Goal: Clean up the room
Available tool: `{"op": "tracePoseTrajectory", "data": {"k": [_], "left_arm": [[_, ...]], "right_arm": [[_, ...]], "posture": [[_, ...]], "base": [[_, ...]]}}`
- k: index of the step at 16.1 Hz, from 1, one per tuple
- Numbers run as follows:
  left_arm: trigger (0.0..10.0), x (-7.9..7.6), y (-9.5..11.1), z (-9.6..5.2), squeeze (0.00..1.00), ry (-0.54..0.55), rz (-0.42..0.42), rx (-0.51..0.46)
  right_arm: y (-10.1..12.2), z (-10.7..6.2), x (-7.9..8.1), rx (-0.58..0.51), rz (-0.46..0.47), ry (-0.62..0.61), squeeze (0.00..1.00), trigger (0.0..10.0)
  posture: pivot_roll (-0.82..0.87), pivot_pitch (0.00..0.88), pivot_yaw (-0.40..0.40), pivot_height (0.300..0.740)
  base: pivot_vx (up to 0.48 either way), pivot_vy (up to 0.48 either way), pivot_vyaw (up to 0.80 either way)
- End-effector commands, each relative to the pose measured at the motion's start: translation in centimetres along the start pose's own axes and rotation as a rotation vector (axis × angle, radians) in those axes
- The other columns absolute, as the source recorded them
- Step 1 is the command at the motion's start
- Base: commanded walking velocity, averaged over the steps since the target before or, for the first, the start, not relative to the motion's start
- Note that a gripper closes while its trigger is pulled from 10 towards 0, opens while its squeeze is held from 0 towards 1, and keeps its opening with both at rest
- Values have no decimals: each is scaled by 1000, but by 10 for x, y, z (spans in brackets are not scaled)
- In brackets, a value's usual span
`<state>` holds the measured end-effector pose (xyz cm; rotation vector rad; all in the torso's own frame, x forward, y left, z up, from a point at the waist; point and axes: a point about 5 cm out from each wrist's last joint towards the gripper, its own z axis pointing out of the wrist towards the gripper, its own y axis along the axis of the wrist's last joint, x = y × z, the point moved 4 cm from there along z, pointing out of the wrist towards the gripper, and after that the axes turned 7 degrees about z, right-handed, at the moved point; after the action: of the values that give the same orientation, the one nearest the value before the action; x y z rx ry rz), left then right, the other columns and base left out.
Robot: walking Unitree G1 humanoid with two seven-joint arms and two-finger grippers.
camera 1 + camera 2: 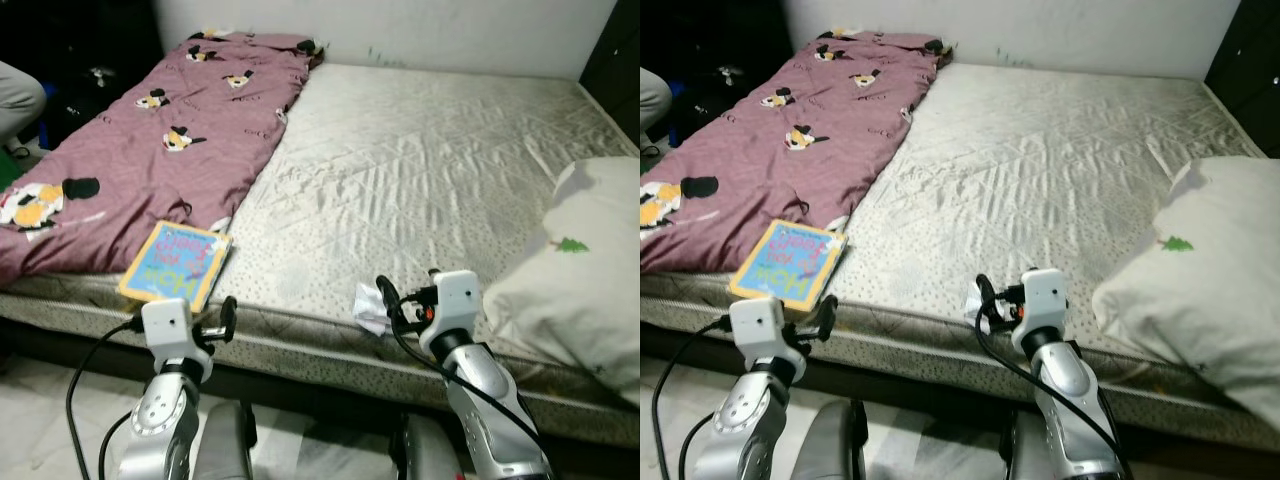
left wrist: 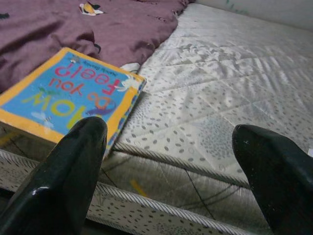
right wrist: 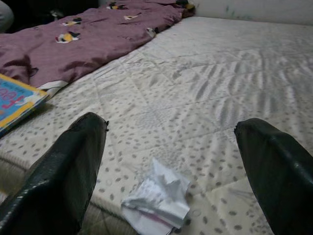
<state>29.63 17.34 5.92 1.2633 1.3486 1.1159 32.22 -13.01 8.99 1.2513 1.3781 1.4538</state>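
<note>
Crumpled paper [image 3: 159,198] lies low-centre on the bed [image 1: 420,170], dead ahead between the right gripper [image 3: 171,161]'s spread jaws, nearer than the left gripper [image 2: 171,161], also spread.

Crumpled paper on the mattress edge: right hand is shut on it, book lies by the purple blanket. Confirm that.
Not shut. The right wrist view shows the right hand open, its fingers apart, with the crumpled paper lying free on the mattress. The book does lie by the purple blanket.
</note>
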Motion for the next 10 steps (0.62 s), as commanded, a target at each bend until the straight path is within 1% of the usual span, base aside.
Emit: {"op": "tracePoseTrajectory", "data": {"k": [1,2,3,4,5,6,7,8,10], "left_arm": [[10000,3,-1,2,0,20,5,3],[10000,4,3,4,0,25,11,-15],[10000,5,6,6,0,37,19,-28],[10000,9,8,6,0,43,39,-42],[10000,13,9,4,0,54,42,-43],[10000,19,8,0,0,74,40,-40],[10000,22,7,-3,0,85,48,-34],[10000,25,4,-7,0,93,52,-28],[10000,33,-2,-15,0,127,56,-1]], "right_arm": [[0,3,0,4,0,14,0,10000],[3,6,0,0,2,24,0,10000],[4,10,-1,12,-2,29,0,10000],[4,15,-1,23,-43,52,0,10000],[2,19,-4,54,-30,43,0,10000],[-2,23,1,101,-34,101,0,10000],[-3,26,5,116,-42,135,0,10000],[-6,28,8,134,-31,157,0,10000],[-12,34,12,166,-32,159,0,10000]], "posture": [[27,0,-9,515],[23,0,-14,506],[24,0,-19,506],[30,0,-24,506],[37,0,-25,506],[52,0,-25,506],[62,0,-29,506],[84,0,-43,506],[120,0,-61,506]], "base": [[0,0,0],[0,0,0],[0,0,0],[0,0,0],[0,0,0],[0,0,0],[0,0,0],[0,0,0],[0,0,0]]}}
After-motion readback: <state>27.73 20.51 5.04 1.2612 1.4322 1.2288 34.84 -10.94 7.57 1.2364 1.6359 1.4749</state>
